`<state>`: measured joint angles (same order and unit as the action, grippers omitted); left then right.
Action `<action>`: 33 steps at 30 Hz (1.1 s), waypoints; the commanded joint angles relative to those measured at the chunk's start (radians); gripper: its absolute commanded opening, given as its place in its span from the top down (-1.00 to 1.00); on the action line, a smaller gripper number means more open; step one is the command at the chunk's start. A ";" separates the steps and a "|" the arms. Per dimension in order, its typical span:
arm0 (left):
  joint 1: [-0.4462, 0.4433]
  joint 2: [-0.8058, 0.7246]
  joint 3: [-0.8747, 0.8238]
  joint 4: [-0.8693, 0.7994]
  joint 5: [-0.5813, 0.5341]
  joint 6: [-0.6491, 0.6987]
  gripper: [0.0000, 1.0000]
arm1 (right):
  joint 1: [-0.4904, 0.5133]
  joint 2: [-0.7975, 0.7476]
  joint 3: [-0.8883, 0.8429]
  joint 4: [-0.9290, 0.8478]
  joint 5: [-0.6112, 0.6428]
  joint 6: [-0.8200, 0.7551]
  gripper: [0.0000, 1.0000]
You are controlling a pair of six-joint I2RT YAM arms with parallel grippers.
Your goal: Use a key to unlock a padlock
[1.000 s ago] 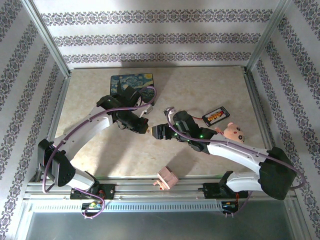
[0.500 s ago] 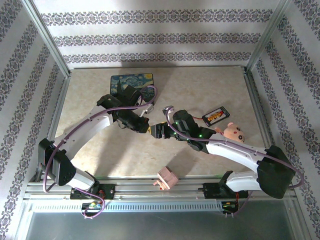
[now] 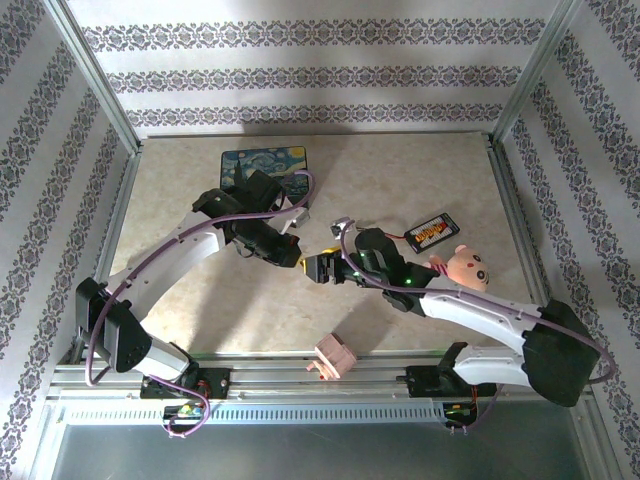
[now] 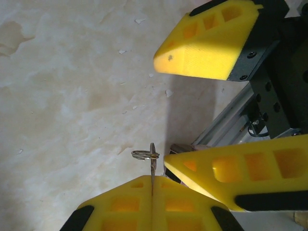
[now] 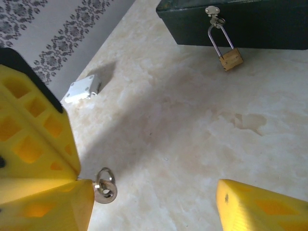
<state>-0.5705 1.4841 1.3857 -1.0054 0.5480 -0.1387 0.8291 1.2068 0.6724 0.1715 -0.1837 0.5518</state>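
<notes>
The left gripper [image 4: 152,190] is pinched tight on the key [image 4: 152,166], just beside one finger of the wide-spread right gripper [image 5: 148,182], while the padlock [image 5: 231,58] hangs from the clasp [image 5: 211,10] of the dark box [image 5: 269,24]

The thin grey metal key [image 5: 106,193] and its ring look shiny, the small brass-coloured padlock [image 5: 231,58] has a polished silver metal shackle, the yellow plastic gripper fingers [image 4: 207,43] are matt, and the beige marbled table top [image 5: 192,144] is smooth, slightly stained.
</notes>
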 commanded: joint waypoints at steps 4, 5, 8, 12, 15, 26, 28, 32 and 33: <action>0.016 -0.031 0.021 0.001 0.061 -0.001 1.00 | -0.004 -0.055 -0.025 0.036 -0.002 -0.008 -0.35; 0.015 -0.031 0.021 0.001 0.060 -0.001 1.00 | -0.004 -0.053 -0.022 0.036 -0.003 -0.009 -0.35; 0.016 -0.031 0.021 0.001 0.053 0.000 1.00 | -0.002 -0.036 -0.008 0.038 -0.014 -0.010 -0.33; 0.015 -0.037 0.021 0.001 0.056 0.011 1.00 | -0.006 -0.013 -0.006 0.052 -0.048 -0.006 -0.20; 0.017 -0.049 0.021 -0.004 0.054 0.038 1.00 | -0.038 -0.023 -0.028 0.095 -0.170 -0.006 -0.06; 0.017 -0.114 0.026 0.000 0.132 0.168 1.00 | -0.117 -0.239 -0.145 0.174 -0.335 -0.014 -0.16; 0.017 -0.121 0.026 0.003 0.167 0.201 1.00 | -0.123 -0.244 -0.137 0.178 -0.385 -0.005 -0.23; 0.016 -0.133 0.029 0.017 0.232 0.244 1.00 | -0.127 -0.219 -0.102 0.181 -0.470 0.002 -0.24; 0.017 -0.137 0.029 0.023 0.252 0.249 1.00 | -0.125 -0.210 -0.095 0.192 -0.488 0.003 -0.21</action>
<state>-0.5671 1.3769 1.3861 -1.0042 0.7151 0.0414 0.7086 0.9806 0.5415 0.3218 -0.5690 0.5503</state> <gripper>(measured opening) 0.044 0.613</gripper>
